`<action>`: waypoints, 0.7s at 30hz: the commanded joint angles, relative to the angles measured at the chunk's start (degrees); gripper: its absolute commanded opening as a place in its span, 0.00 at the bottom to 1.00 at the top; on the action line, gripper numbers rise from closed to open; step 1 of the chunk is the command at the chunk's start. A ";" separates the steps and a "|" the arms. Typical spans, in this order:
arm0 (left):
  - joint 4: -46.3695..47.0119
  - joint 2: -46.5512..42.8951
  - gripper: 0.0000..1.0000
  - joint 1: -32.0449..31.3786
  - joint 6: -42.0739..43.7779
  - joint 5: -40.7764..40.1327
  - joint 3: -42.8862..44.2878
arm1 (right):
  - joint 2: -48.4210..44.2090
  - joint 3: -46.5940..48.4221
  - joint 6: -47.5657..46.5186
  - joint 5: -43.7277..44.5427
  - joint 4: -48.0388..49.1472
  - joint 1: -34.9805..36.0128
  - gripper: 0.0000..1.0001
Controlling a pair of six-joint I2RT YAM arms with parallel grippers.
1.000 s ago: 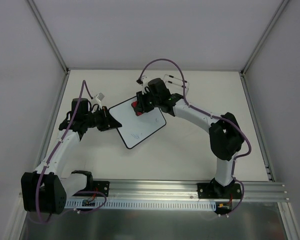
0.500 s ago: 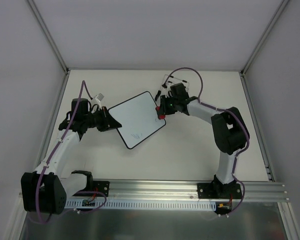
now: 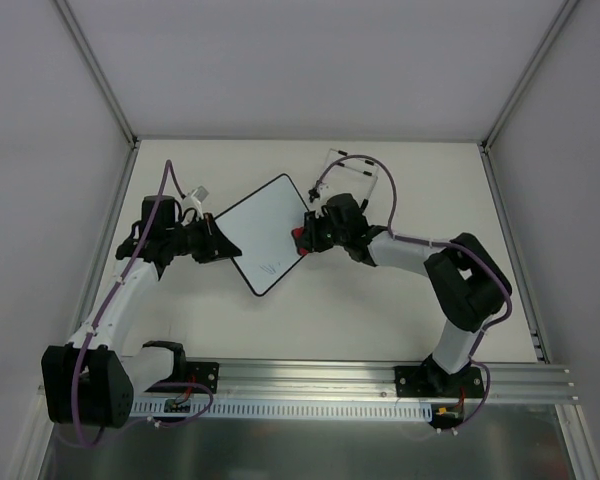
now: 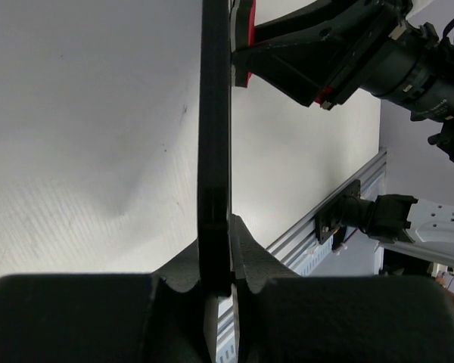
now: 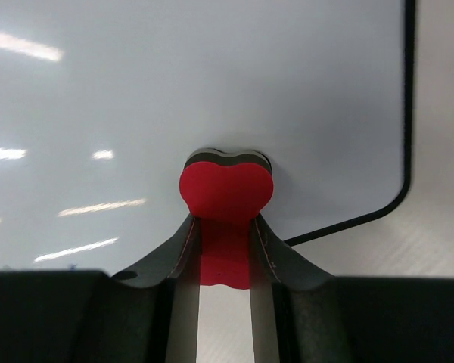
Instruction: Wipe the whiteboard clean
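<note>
Swept down to the right edge of the whiteboard (image 3: 252, 225), my right gripper (image 3: 302, 238) grasps the red eraser (image 3: 297, 237) just upper right of the leftover blue scribble (image 3: 270, 268), while my left gripper (image 3: 223, 247) pinches the board's left edge at centre frame.

The blue marks (image 3: 270, 268) on the whiteboard (image 3: 260, 225) are too small to be read from above, and part of its right edge is covered by the red eraser (image 3: 299, 238). From the left wrist the board is seen edge-on only, cut off at the top. From the right wrist it is cropped at left and top.
</note>
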 commanded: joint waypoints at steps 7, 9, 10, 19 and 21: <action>0.87 -0.60 0.00 -1.44 1.37 4.34 -0.37 | 3.62 4.51 3.63 -9.37 2.01 4.70 0.00; 0.87 -1.04 0.00 -1.44 1.37 4.34 -0.37 | 4.15 4.07 4.07 -9.72 2.01 2.51 0.00; 0.87 -1.04 0.00 -1.44 1.37 4.43 -0.37 | 4.24 3.28 4.07 -9.46 1.92 1.89 0.00; 0.70 -1.31 0.00 -1.44 1.29 4.61 -0.37 | 3.98 2.31 1.34 -7.79 0.33 -1.29 0.00; 0.70 -1.05 0.00 -1.44 1.02 4.34 -0.11 | 3.36 2.48 0.82 -7.61 0.51 0.12 0.00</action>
